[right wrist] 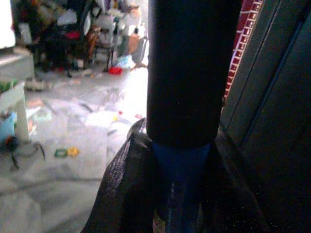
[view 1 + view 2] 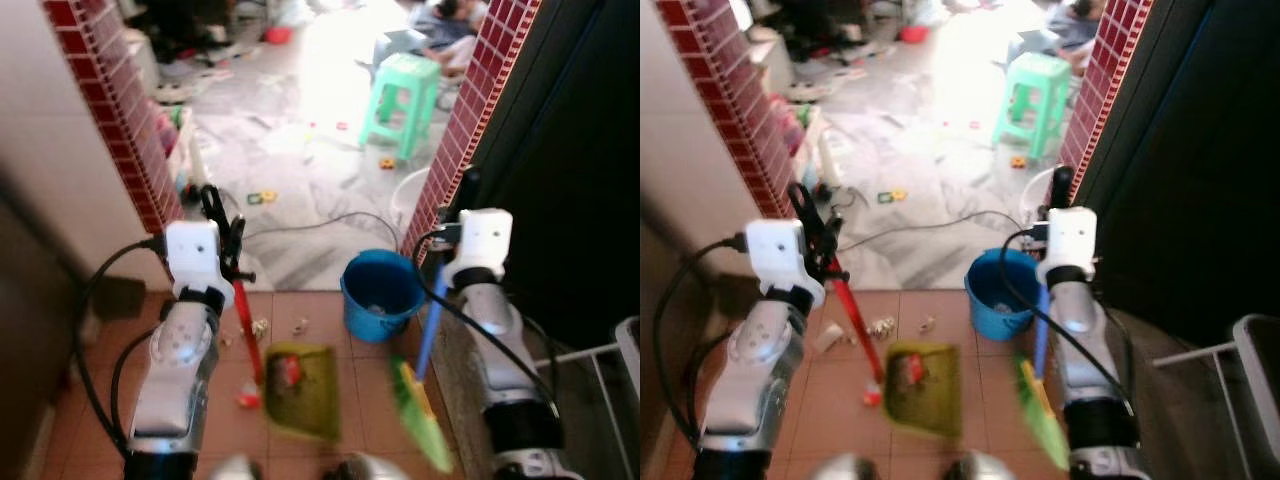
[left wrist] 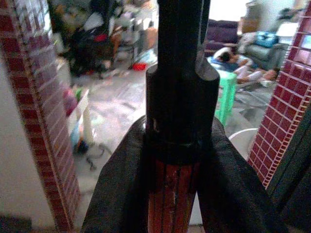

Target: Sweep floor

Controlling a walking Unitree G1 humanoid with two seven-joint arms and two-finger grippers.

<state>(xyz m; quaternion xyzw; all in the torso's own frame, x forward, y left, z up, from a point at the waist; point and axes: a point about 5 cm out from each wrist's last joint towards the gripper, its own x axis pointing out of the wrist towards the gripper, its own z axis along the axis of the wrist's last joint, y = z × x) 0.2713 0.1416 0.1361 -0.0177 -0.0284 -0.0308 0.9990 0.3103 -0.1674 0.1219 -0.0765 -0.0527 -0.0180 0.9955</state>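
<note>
My left gripper (image 2: pixel 222 235) is shut on the red handle (image 2: pixel 246 330) of a yellow-green dustpan (image 2: pixel 300 392), which rests on the terracotta tiles with a red scrap inside. The left wrist view has black fingers (image 3: pixel 116 194) pressed on both sides of that red shaft (image 3: pixel 172 194). My right gripper (image 2: pixel 462 215) is shut on the blue handle (image 2: pixel 432 320) of a broom whose green bristles (image 2: pixel 420 415) sit on the floor right of the dustpan. The right wrist view looks up the blue shaft (image 1: pixel 180 170) to its black end grip. Small litter scraps (image 2: pixel 262 327) lie beside the dustpan handle.
A blue bucket (image 2: pixel 380 295) stands between the arms at the doorway. Red brick pillars (image 2: pixel 120 110) flank the opening. Beyond lie a cable (image 2: pixel 320 225), scattered toys, a green stool (image 2: pixel 405 100) and a person lying down (image 3: pixel 238 63). A dark door and white rack (image 2: pixel 600 370) are on the right.
</note>
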